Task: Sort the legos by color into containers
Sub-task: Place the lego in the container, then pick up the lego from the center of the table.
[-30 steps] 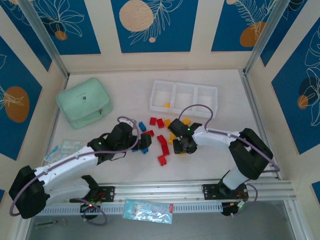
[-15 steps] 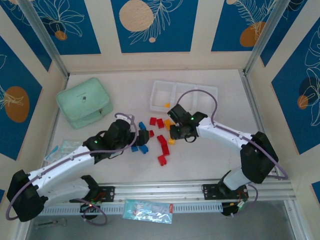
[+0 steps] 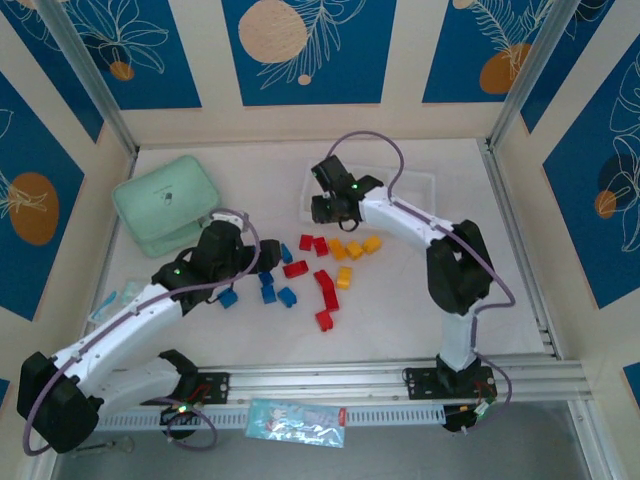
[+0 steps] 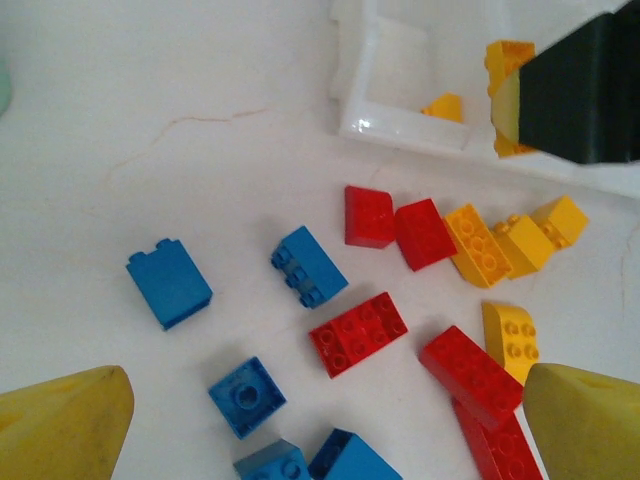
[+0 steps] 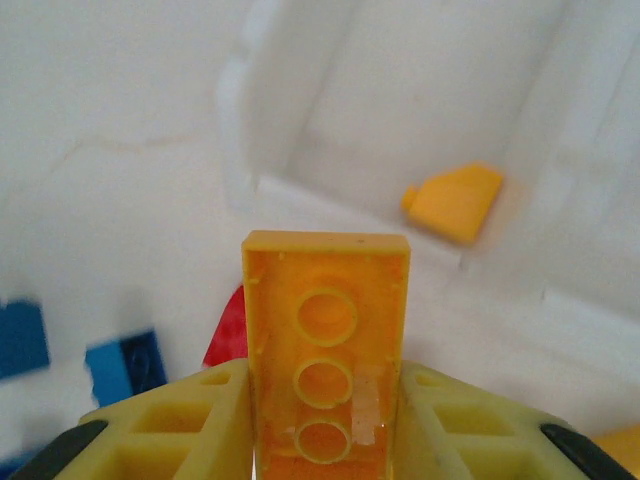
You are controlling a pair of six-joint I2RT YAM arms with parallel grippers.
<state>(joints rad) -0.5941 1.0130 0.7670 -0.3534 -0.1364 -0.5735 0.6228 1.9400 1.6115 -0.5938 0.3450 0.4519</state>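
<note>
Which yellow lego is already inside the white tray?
The small sloped yellow piece lying in the tray's end compartment. The other yellow ones lie loose on the table, and one long one is clamped in the right gripper.

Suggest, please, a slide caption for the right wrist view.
Right gripper holds a yellow brick before the white tray, where one yellow-orange piece lies in a compartment.

You have the tray (image 3: 420,183) at the counter's (image 3: 250,170) back, a lidded box (image 3: 168,205) to its left, and loose bricks (image 3: 320,245) scattered in front.
</note>
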